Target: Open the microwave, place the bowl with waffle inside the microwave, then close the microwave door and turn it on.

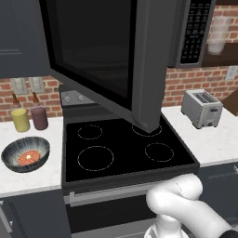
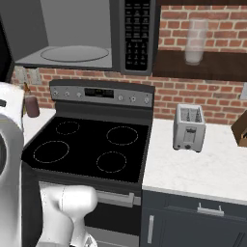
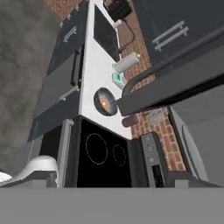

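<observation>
- The microwave door (image 1: 116, 60) stands swung out over the stove top (image 1: 125, 148); in the left base view its free edge hangs above the rear right burner. Judged status: opening step done, bowl transfer not yet begun.
- The microwave (image 2: 82, 36) cavity is exposed in the right base view, grey walls and round glass turntable (image 2: 73, 53) visible, nothing resting on it.
- The bowl (image 1: 26, 154) sits on the white surface (image 1: 28, 179) to the left of the stove, with the waffle (image 1: 29, 157) lying inside it. It is well apart from the microwave and apart from the yellow bottle (image 1: 20, 120) and maroon bottle (image 1: 39, 118) behind it.
- Claw: the fingertips cannot be made out in the hand view; going by the recorded state the jaws are released wide, and nothing is seen held. The hand view looks down across the bowl (image 3: 105, 101) and the door handle (image 3: 144, 78).
- Risk: the open door overhangs the route between bowl and cavity. Lifting the bowl straight across could strike the door's lower edge and knock it partly closed or tip the bowl.
- Risk: a rim pinch on a round bowl may let it tilt, and the small waffle could slide out.
- Risk: a careless approach from behind could brush the two bottles, which stand near the bowl.
- Risk: the arm's elbow (image 1: 179, 195) sits low at the stove front; a wide swing leftward may clip the surface edge.
- Risk: the keypad (image 2: 136, 31) lies just beside the cavity; a stray contact there could press a button early.
</observation>
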You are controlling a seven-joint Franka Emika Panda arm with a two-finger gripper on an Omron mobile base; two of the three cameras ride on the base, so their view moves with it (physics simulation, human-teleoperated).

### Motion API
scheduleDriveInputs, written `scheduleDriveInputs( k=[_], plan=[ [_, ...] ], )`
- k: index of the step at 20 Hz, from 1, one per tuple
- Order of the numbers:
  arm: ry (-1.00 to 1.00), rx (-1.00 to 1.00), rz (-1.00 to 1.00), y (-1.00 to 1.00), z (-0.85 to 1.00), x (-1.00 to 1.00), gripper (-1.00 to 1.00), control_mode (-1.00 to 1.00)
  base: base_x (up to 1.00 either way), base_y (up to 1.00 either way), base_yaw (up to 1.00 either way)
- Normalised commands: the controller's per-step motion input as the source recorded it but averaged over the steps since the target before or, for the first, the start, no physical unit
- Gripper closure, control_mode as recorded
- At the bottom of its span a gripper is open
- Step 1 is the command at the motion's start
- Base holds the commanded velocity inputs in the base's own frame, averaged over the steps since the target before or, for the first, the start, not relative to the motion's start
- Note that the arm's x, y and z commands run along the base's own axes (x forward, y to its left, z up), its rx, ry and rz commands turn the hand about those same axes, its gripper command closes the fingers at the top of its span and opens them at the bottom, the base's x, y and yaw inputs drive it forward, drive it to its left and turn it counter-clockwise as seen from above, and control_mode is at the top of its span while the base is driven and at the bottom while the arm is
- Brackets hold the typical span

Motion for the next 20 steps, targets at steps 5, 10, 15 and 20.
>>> scheduleDriveInputs(
  k=[5, 10, 15, 20],
  plan=[
    [-0.04, 0.03, 0.50, -0.07, 0.00, 0.60, -1.00, -1.00, 0.00, 0.00, 0.00],
    [-0.29, 0.00, 0.40, 0.20, 0.00, 0.68, -1.00, -1.00, 0.00, 0.00, 0.00],
    [-0.42, 0.04, 0.35, 0.32, 0.00, 0.73, -1.00, -1.00, 0.00, 0.00, 0.00],
    [-0.38, 0.09, 0.32, 0.24, 0.00, 0.75, -1.00, -1.00, 0.00, 0.00, 0.00]
  ],
)
